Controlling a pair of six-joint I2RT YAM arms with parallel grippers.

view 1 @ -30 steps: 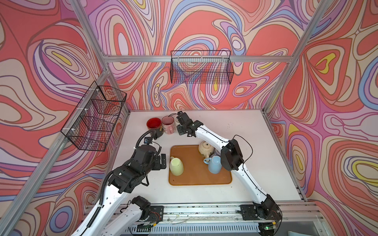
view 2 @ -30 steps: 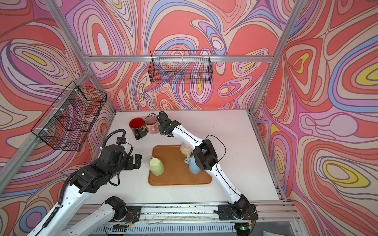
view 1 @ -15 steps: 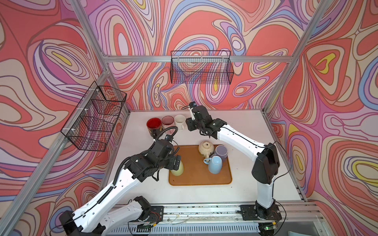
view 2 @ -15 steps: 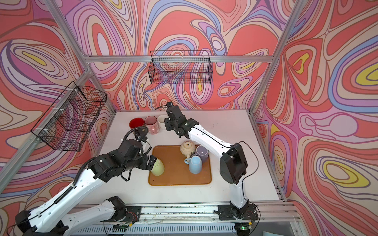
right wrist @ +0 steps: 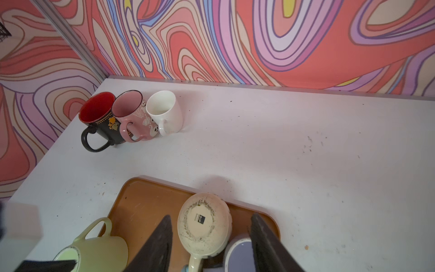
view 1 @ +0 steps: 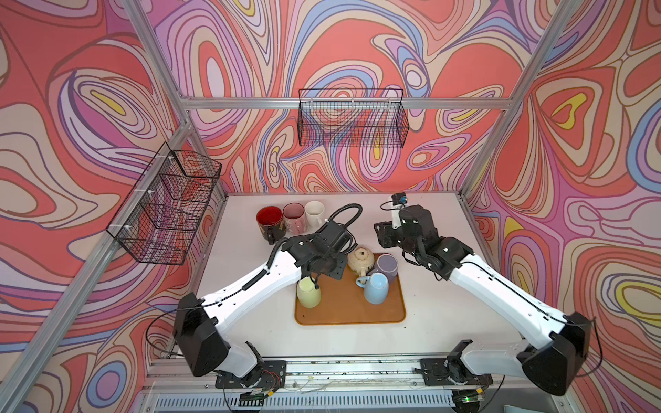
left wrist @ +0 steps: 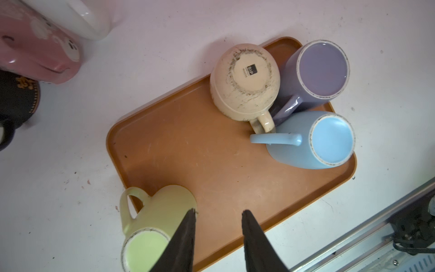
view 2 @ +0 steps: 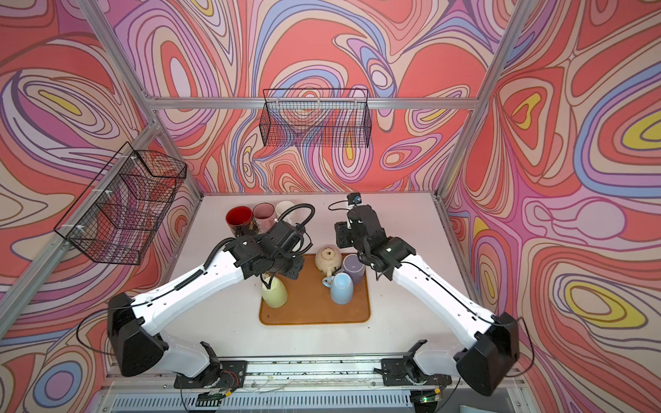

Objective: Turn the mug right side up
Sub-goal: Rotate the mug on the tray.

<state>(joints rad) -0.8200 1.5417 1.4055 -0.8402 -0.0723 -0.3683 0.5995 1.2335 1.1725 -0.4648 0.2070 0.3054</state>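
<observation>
Overhead, in a top view, the yellow-green mug [view 1: 308,295] stands upside down, base up, at the left edge of an orange tray [view 1: 350,307] on the white table [view 1: 429,304]. In the left wrist view its handle reaches out past the tray's rim over the table. The left gripper [left wrist: 219,212] hangs over the tray to the mug's right, jaws apart by a narrow gap with only bare tray showing between them. One finger [left wrist: 186,235] crosses in front of the mug's side, and whether it touches cannot be told.

Three more mugs sit overturned and bunched together at the tray's far right corner: a cream mug [view 1: 361,260], a purple mug [view 1: 388,266] and a light blue mug [view 1: 375,289].

The right gripper [right wrist: 211,216] hovers above the table just behind that cluster, jaws about half open and holding nothing. Its wrist view shows the cream mug's base below, between the fingers.

A black mug with a red inside [view 1: 269,220], a pink mug [view 1: 294,216] and a white mug [view 1: 314,214] stand upright in a row near the table's back left corner.
</observation>
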